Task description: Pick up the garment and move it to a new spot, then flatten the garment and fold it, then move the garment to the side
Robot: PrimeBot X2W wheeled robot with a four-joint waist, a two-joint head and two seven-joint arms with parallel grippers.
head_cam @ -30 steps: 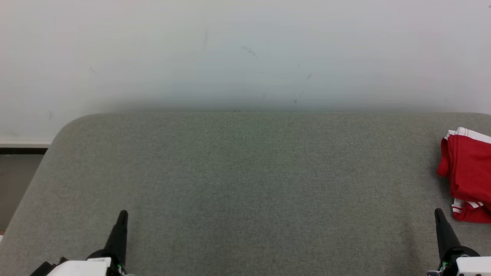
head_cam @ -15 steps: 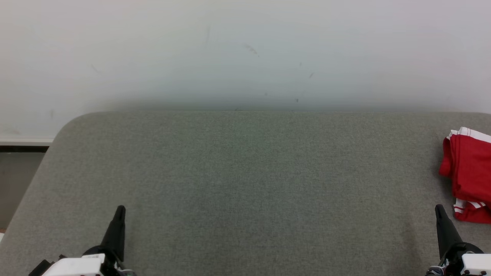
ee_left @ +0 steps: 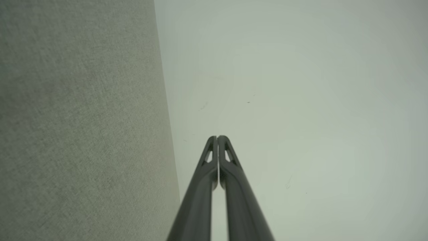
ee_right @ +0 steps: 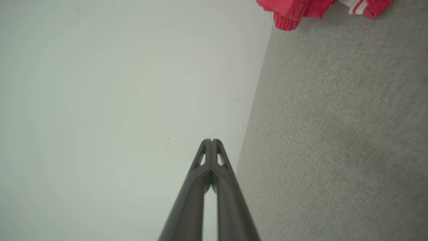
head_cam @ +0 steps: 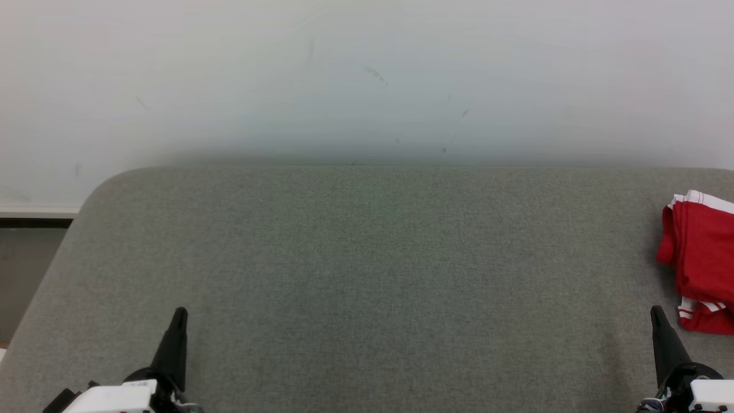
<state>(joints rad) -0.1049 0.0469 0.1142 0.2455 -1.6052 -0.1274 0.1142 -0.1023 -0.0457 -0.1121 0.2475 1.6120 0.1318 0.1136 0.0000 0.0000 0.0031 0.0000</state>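
Since a second ago, only a small shift: left hand point(head_cam: 179, 314) a little higher and a shade further left in the head view, right hand point(head_cam: 655, 312) a little higher too. Far edge of the worktop point(head_cam: 367, 275) and marks on the wall point(head_cam: 367, 74) also nudged a touch, sign of a camera move as well. No change over the last half second.

Left hand: low at the left of the head view, pointing up it, over bare grey cloth. In the left wrist view, fingers pressed together tip to tip, pinching nothing, aimed at the pale wall past the worktop's far edge.

Right hand: low at the right of the head view, likewise pointing up. In the right wrist view, fingers closed against each other, holding nothing.

Garment point(head_cam: 702, 252): red with white striped trim, folded into a compact, layered packet, lying on the worktop at the far right of the head view, cut off by the picture's edge. Just beyond the right hand's tip and to its right, near but not touching. In the right wrist view, at the top edge: a gathered red hem or cuff towards the worktop's far edge, a white-striped piece beside it.

Worktop: covered in grey woven cloth, rounded at the far-left corner, pale wall right behind
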